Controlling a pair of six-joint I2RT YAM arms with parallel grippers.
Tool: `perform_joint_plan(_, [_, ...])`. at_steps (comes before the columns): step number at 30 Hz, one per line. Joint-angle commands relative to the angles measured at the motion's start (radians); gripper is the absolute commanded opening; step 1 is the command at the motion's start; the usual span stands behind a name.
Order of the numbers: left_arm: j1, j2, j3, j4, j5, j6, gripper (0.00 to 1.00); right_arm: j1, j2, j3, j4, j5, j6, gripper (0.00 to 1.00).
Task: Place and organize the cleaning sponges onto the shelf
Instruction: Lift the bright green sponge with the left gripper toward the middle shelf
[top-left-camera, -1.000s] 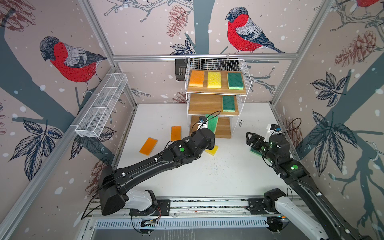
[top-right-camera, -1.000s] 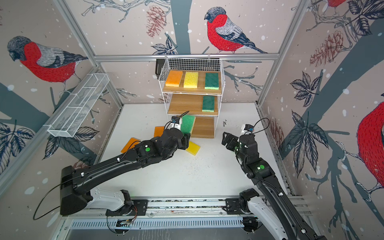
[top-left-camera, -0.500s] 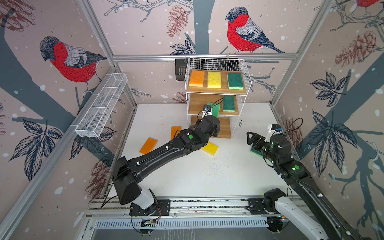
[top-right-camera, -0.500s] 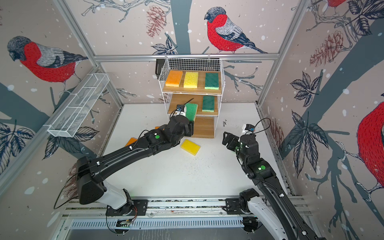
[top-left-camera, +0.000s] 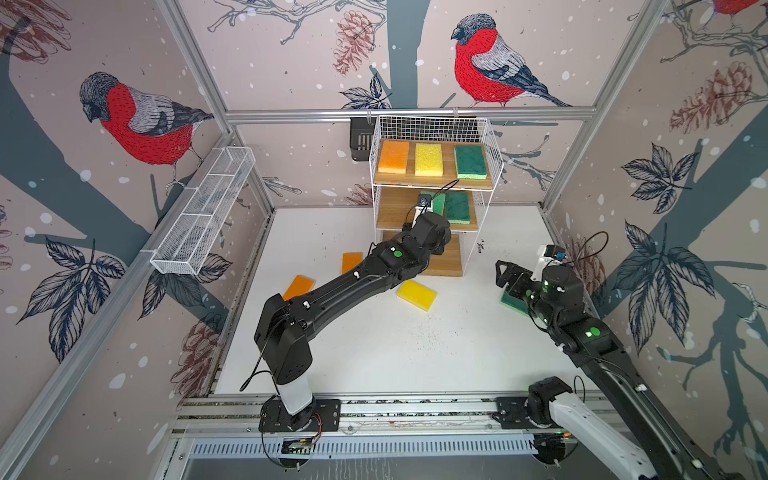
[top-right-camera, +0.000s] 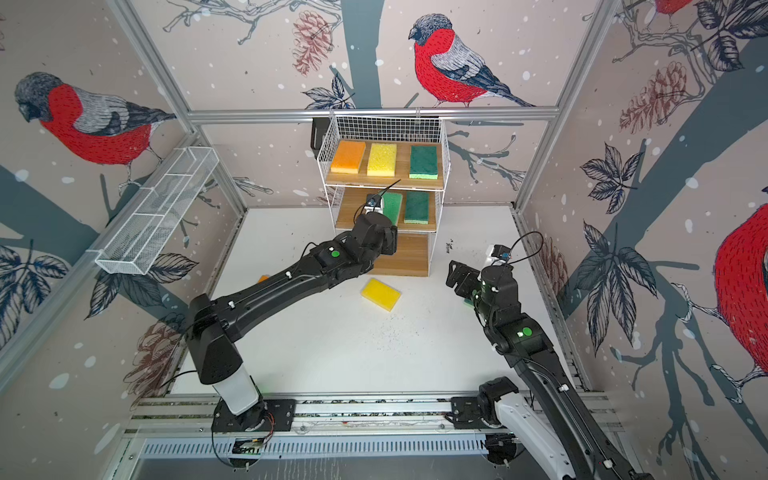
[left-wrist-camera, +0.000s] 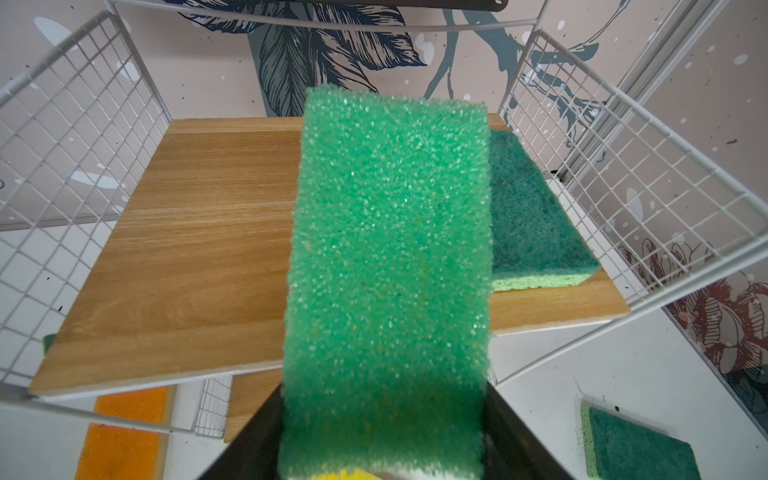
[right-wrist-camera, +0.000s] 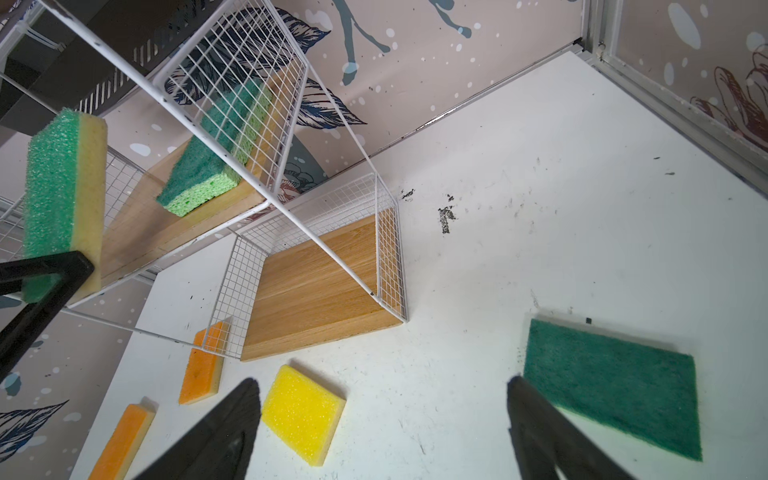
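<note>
Lifted off table lvl, left gripper (left-wrist-camera: 382, 436) clamps green sponge (left-wrist-camera: 386, 249) over shelf (top-left-camera: 492, 141) mid board (left-wrist-camera: 187, 249), long axis pointing in, just beside dk-green sponge (left-wrist-camera: 532, 216); right gripper (right-wrist-camera: 382, 415) gapes empty.

The shelf (top-left-camera: 432, 129) is thin white-coated wire in a grid. Its boards (left-wrist-camera: 199, 232) are light-brown wood, matt, with a fine straight grain. The green sponge (left-wrist-camera: 386, 270) has a coarse, open-pored face that glitters a little; in the right wrist view its back layer is smoother yellow foam. The dark green sponge (left-wrist-camera: 532, 208) has a fibrous, felt-like top over pale cellular foam. The table (top-left-camera: 374, 353) is white, matt and smooth — with dark specks. The right gripper (right-wrist-camera: 382, 386) has fingers (right-wrist-camera: 552, 436) of matt black plastic.
</note>
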Motion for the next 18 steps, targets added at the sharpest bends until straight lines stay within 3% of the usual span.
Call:
perform_joint_plan(1, [0.007,0.015,0.015,0.034,-0.015,0.011,0.65,-0.003,0.004,0.009,0.004,0.012,-0.018,0.92])
perform_joint_plan(18, [0.027,0.05,0.001,0.165,-0.077,0.033,0.65,-0.02,0.006,-0.013,0.02,-0.01,-0.03,0.93])
